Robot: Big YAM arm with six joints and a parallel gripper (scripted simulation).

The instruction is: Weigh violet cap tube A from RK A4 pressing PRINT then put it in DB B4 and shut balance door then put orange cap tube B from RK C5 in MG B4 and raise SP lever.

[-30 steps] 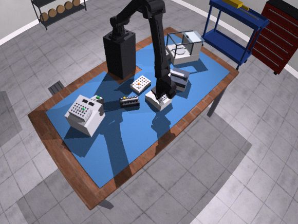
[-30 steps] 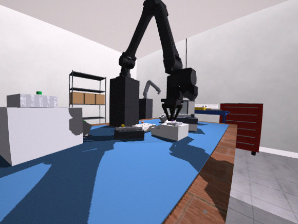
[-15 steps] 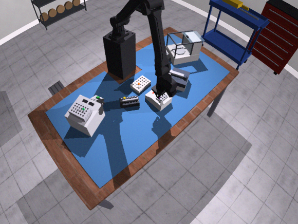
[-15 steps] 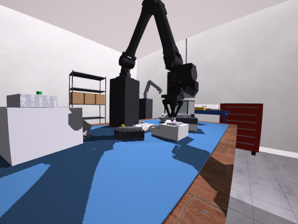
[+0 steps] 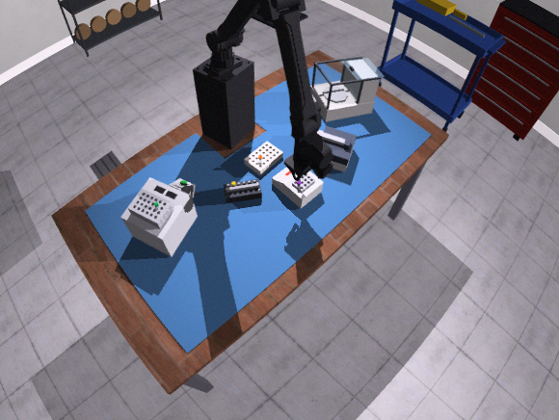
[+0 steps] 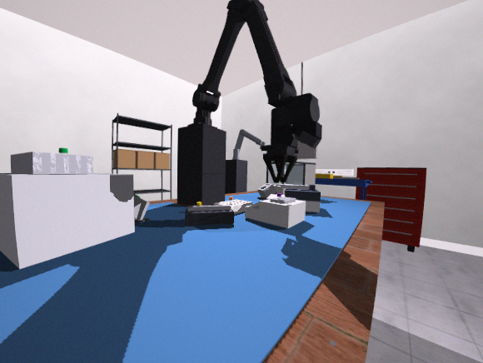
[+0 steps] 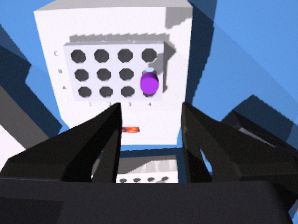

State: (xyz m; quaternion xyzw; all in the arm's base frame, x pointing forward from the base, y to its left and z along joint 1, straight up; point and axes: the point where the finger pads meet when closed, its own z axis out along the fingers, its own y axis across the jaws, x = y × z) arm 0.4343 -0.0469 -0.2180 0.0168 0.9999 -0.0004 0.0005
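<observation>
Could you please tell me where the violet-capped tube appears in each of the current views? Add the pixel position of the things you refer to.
Top: violet-capped tube [image 5: 299,182] [image 6: 279,195] [image 7: 149,83], right of centre, on the dry block.
Exterior: right of centre, a small violet cap atop that block.
Wrist: centre, above the gap between the fingertips.
Shared landmark: the white dry block [image 5: 303,199] [image 6: 295,214] [image 7: 175,120].

Row letters A, B and C were printed down the left of the white block [image 5: 297,188] [image 6: 276,213] [image 7: 172,117], in the wrist view's upper left. Numbers 1 to 4 were marked below its holes, at mid-frame.
</observation>
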